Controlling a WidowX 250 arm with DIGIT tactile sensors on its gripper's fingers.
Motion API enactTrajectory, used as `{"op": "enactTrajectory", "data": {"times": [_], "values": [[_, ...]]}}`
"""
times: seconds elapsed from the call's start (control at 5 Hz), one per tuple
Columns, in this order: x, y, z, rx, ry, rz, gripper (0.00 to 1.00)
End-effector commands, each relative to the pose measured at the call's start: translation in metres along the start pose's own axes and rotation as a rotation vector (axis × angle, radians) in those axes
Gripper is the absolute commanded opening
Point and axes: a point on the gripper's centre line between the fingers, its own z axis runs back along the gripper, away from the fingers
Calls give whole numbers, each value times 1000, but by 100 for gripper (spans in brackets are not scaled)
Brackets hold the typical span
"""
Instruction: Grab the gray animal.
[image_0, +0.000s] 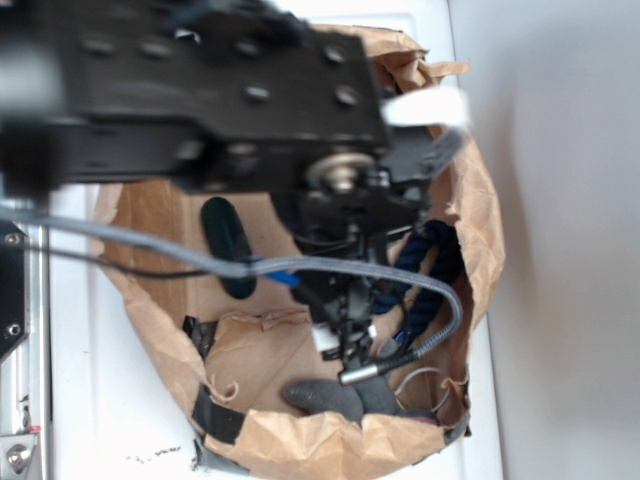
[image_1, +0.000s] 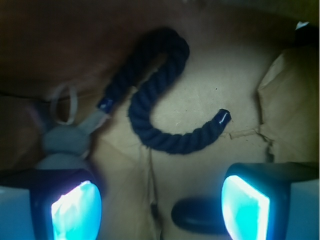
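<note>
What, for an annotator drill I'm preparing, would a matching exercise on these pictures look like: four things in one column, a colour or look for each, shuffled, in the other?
Things:
1. rope
2. capsule
3. gray animal
4. paper bag

Descriptions:
A. brown, crumpled, the others lie in it
B. dark green, smooth oval
C. navy, twisted, lying in a curve
D. gray, soft, with a thin loop

Pairs: 1-C, 2-B, 3-D, 4-A

Blurred black robot arm (image_0: 200, 90) fills the exterior view's top, hiding the crumpled brown paper bag's (image_0: 480, 230) far side. Wrist view: soft gray plush animal (image_1: 65, 142) sits half-hidden behind the left finger (image_1: 75, 207).
</note>
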Motion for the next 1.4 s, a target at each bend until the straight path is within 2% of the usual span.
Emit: {"op": "enactTrajectory", "data": {"times": [0.0, 0.2, 0.6, 0.8, 1.0, 1.2], "values": [[-18, -11, -37, 26, -95, -39, 100], [-26, -28, -37, -7, -55, -7, 100], [-10, -55, -32, -24, -39, 50, 100], [-8, -59, -38, -102, 28, 26, 100], [-18, -66, -51, -141, 39, 11, 100], [-16, -70, -46, -184, 86, 19, 100]]}}
